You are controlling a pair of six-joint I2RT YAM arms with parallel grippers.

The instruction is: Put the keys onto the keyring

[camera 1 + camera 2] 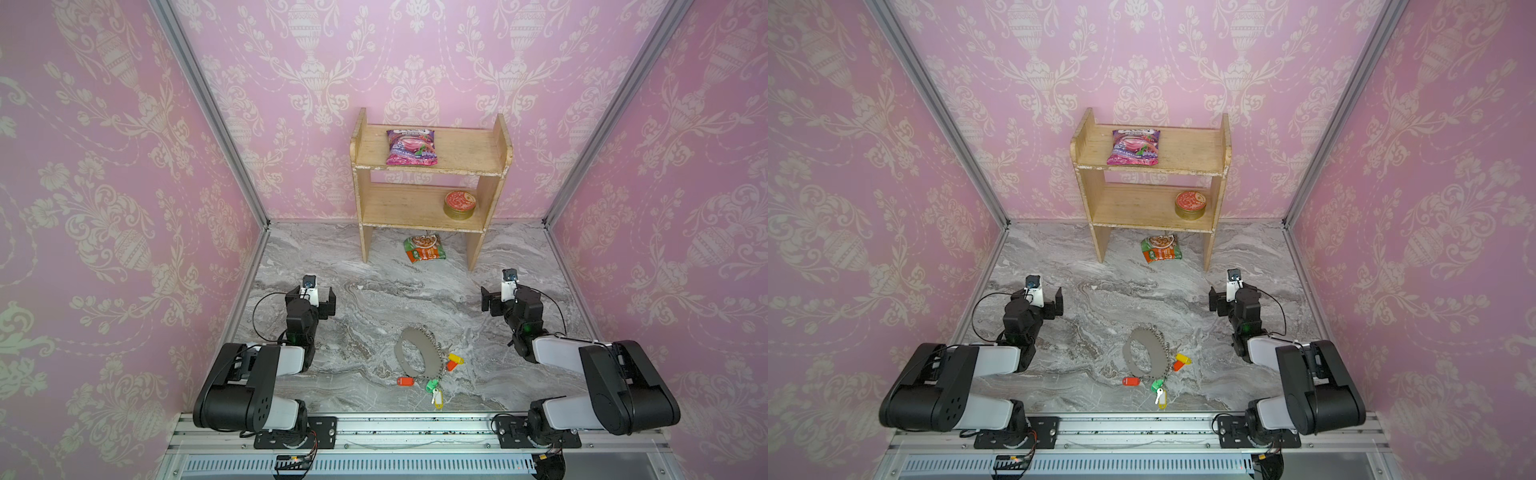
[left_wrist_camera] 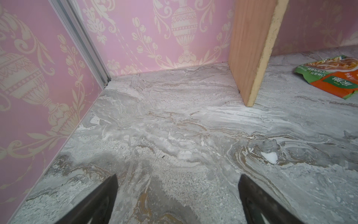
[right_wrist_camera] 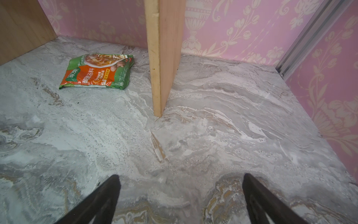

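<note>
left gripper (image 2: 177, 180): jaws spread wide, nothing between them, hovering over the bare marble table (image 2: 174, 126)
right gripper (image 3: 181, 177): equally spread and empty, facing the wooden shelf (image 3: 164, 58) leg and a soup packet (image 3: 96, 71)
why so placed: both arms sit folded at the sides, well apart from the work — a ready pose, i judge
keyring (image 1: 430, 357): flat on the table between the arms, toward the front
keys (image 1: 432, 383): coloured tags clustered along its near-right rim — hooked or only touching, cannot tell
</note>
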